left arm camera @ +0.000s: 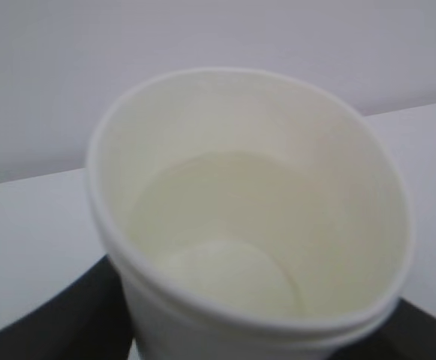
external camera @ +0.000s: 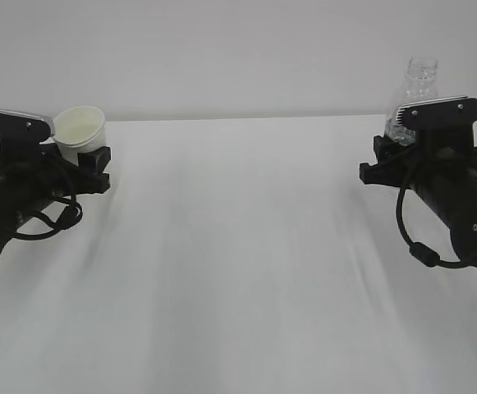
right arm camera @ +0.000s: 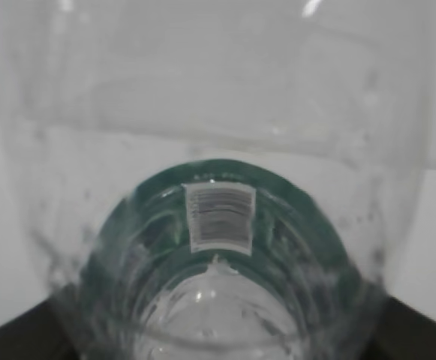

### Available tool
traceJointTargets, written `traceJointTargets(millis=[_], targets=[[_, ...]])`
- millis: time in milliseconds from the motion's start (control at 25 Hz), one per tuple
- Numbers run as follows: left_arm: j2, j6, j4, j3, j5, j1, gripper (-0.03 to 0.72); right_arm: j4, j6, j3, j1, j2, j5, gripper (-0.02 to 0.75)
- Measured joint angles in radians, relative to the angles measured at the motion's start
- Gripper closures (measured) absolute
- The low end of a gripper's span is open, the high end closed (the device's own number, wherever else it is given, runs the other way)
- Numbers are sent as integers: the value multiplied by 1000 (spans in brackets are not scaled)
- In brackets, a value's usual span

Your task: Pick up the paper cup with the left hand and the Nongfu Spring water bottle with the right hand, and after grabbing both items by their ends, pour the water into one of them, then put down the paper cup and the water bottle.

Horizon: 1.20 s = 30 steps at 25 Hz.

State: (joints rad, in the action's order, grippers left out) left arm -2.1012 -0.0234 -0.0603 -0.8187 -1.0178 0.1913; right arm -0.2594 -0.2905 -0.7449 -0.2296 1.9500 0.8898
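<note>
- Currently I have the left hand (external camera: 86,160) at the far left of the table (external camera: 246,271), its jaws closed round the lower part of the paper cup (external camera: 80,131); the cup is low, mouth tilted toward the middle.
- Left wrist view looks straight into the paper cup (left arm camera: 248,217): pale liquid appears to sit in the bottom, though I cannot be sure how much.
- The right hand (external camera: 398,152) is at the far right, clamped on the lower body of the Nongfu Spring water bottle (external camera: 419,86), which is roughly upright with its open neck above the wrist plate.
- Judgement: the two items are well apart and both low, so this reads as the put-down step. I would lower each straight down, level the cup first so nothing spills, and release only once each base rests flat.
- Hidden: both bases are behind the grippers, so I cannot tell if either touches the table.
- Right wrist view shows the green label band (right arm camera: 218,217) through droplet-covered plastic; remaining water cannot be judged.
</note>
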Motion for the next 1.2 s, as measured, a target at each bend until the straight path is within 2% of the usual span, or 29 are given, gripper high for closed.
traceJointTargets(millis=[200, 1200], targets=[[0, 23, 11, 0, 0, -11, 239, 0, 0, 0, 0, 0, 0, 288], [0, 23, 19, 0, 6, -121, 242, 0, 0, 0, 0, 0, 0, 288]])
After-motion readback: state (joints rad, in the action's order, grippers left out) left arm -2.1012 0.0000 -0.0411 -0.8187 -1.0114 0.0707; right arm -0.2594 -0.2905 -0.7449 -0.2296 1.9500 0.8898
